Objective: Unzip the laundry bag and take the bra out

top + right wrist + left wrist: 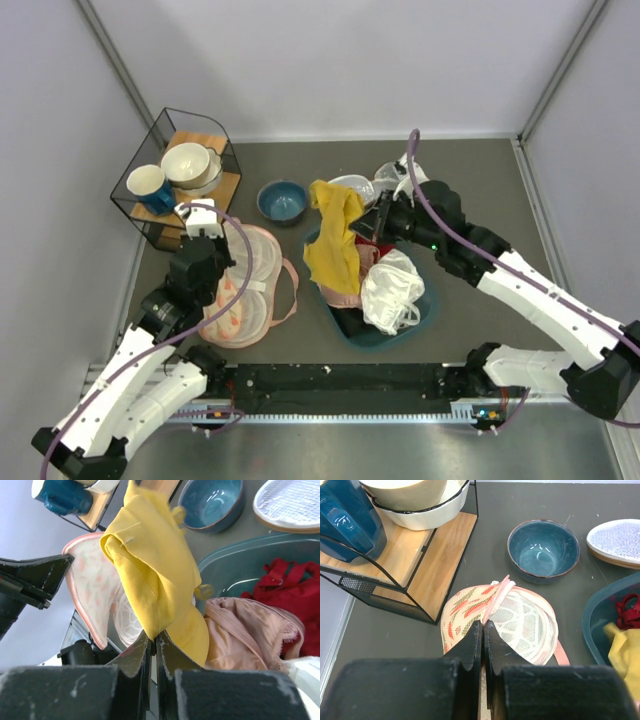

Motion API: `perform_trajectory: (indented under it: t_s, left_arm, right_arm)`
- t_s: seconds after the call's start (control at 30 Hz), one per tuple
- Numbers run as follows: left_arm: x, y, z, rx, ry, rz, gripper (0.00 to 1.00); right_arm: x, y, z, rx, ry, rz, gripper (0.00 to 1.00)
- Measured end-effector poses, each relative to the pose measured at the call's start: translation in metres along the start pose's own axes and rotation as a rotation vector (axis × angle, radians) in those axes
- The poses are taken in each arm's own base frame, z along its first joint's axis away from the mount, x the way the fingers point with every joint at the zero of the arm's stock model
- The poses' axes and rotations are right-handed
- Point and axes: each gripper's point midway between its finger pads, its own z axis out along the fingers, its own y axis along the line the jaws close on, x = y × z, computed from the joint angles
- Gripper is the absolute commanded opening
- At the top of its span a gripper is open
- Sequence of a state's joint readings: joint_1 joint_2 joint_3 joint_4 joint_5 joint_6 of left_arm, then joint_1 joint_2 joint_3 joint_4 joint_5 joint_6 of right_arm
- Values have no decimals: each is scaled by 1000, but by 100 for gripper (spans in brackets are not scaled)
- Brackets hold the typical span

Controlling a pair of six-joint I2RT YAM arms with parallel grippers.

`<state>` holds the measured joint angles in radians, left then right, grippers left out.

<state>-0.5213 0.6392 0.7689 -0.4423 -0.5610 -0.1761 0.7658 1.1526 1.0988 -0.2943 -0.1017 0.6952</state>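
Note:
The peach-pink laundry bag is held up open left of the teal basin. My left gripper is shut on the bag's rim; in the left wrist view the gripper pinches the edge, with the bag rounded beyond it. My right gripper is shut on the mustard-yellow bra and holds it up between the bag and the basin. In the right wrist view the gripper grips the bra, with the bag behind it.
The basin holds a pale pink garment, a red one and a white glossy bundle. A blue bowl stands behind the bag. A wire shelf with a mug and bowls stands at far left. A round mesh bag lies at the back.

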Motion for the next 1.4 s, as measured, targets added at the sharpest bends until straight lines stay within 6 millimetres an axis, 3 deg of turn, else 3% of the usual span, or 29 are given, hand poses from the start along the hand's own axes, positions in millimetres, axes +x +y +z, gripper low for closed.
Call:
perform_trajectory:
  t_s: [0.13, 0.27, 0.6, 0.7, 1.1, 1.4]
  left_arm:
    - [2, -1, 2, 5, 8, 10, 0]
    - [5, -4, 4, 15, 24, 26, 0]
    - [6, -12, 7, 49, 29, 32, 0]
    - [6, -15, 9, 61, 29, 31, 0]
    - [5, -22, 16, 70, 30, 30, 0]
    - [6, -23, 18, 78, 24, 33, 0]
  right_arm:
    - [-9, -14, -15, 44, -24, 5, 0]
    - [5, -42, -16, 129, 6, 19, 0]
    - [98, -144, 7, 442, 241, 39, 0]
    - [115, -166, 8, 515, 284, 25, 0]
    - [88, -183, 1, 625, 188, -67, 0]
    - [43, -168, 3, 632, 88, -126, 0]
